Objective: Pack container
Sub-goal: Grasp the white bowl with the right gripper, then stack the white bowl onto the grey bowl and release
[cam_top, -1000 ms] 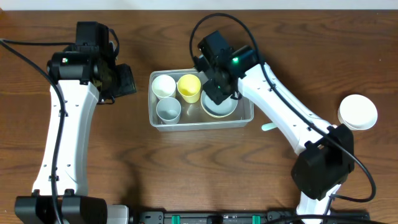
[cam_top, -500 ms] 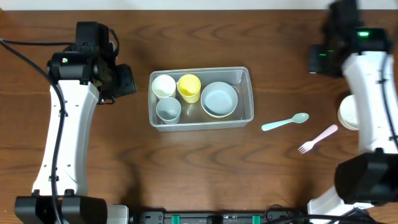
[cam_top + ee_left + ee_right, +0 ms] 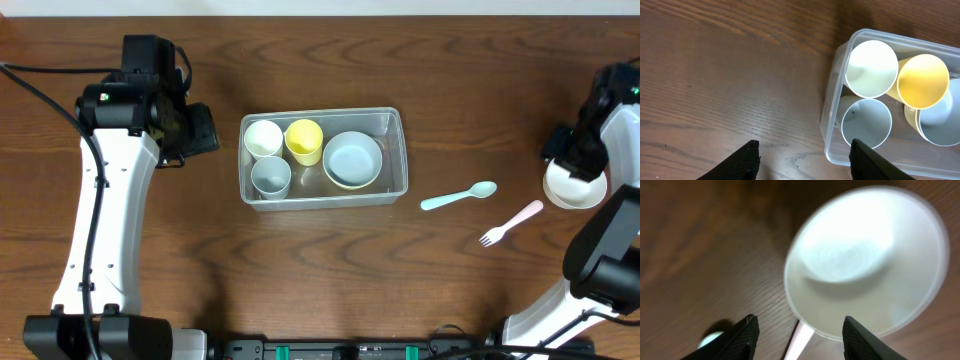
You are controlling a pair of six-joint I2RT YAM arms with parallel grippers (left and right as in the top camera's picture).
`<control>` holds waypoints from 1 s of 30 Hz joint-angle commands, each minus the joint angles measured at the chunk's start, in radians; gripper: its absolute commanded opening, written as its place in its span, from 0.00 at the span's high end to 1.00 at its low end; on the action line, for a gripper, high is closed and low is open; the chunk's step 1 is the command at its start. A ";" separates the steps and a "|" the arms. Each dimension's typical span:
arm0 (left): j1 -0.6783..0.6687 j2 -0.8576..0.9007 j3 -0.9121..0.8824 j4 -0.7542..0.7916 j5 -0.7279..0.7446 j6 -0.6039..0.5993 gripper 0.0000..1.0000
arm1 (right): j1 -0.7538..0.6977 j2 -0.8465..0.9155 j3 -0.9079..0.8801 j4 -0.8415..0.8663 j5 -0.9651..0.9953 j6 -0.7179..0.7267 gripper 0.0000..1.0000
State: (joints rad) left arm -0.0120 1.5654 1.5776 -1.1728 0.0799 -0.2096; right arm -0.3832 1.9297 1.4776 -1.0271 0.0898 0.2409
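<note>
the right tool (image 3: 799, 323), fingers apart, hangs just over the bowl (image 3: 865, 255), the container (image 3: 403, 150) lying well apart at its 9 o'clock, long axis 3-to-9.

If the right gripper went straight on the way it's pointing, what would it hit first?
Most likely the white bowl, which fills the wrist view just ahead of the open right gripper; the depth between them is unclear.

A light-blue spoon (image 3: 455, 197) and a pink fork (image 3: 512, 222) lie apart on the wooden desk (image 3: 330, 270), near a white bowl (image 3: 572, 192) at its right edge.
</note>
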 commanded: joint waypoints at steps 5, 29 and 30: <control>0.000 0.002 -0.003 -0.011 0.007 -0.002 0.41 | -0.022 0.043 -0.085 0.058 -0.012 -0.010 0.63; 0.000 0.002 -0.003 -0.011 0.007 -0.002 0.41 | 0.317 -0.264 0.114 0.022 -0.251 -0.304 0.99; 0.000 0.002 -0.003 -0.011 0.007 -0.002 0.41 | 0.367 -0.281 0.114 0.021 -0.251 -0.331 0.99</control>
State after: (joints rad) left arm -0.0120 1.5654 1.5776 -1.1786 0.0799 -0.2096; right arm -0.1520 1.7340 1.5646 -0.9970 -0.0933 0.0486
